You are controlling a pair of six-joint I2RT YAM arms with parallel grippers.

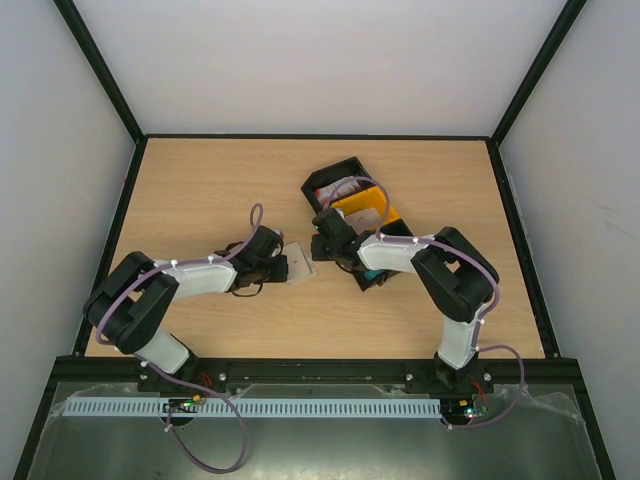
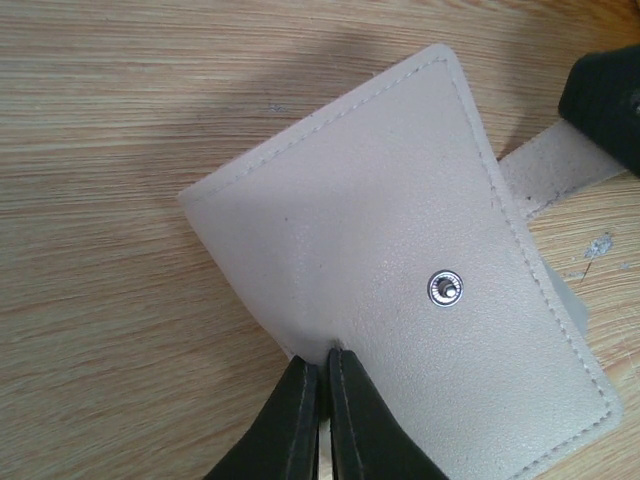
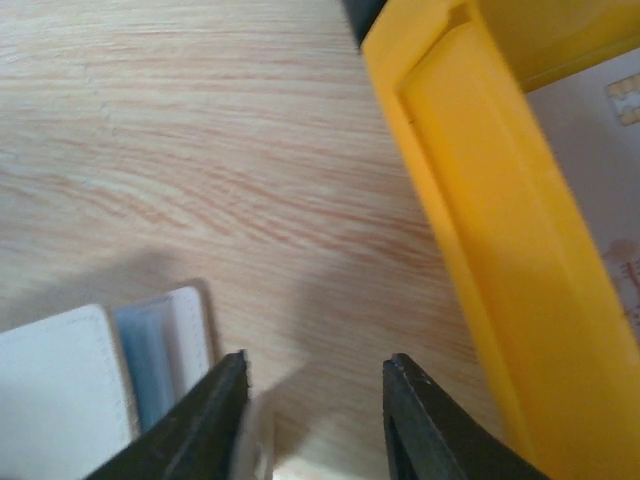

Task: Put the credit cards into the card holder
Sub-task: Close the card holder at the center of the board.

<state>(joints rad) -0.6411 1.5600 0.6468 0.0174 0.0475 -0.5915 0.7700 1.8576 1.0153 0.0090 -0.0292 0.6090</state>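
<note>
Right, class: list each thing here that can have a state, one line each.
card holder: lying on the table, strap unsnapped
left end effector: shut on the card holder's edge
right end effector: open, beside the tray
credit cards: inside the tray
tray: holding cards

No writing, number or brand can be read anywhere. The credit card (image 3: 590, 170) lying in the yellow tray (image 3: 480, 220) carries faint reddish print just inside the tray's wall, too blurred to make out. The card holder (image 2: 380, 230), beside the tray, shows only a metal snap (image 2: 445, 288) with no legible mark.
</note>
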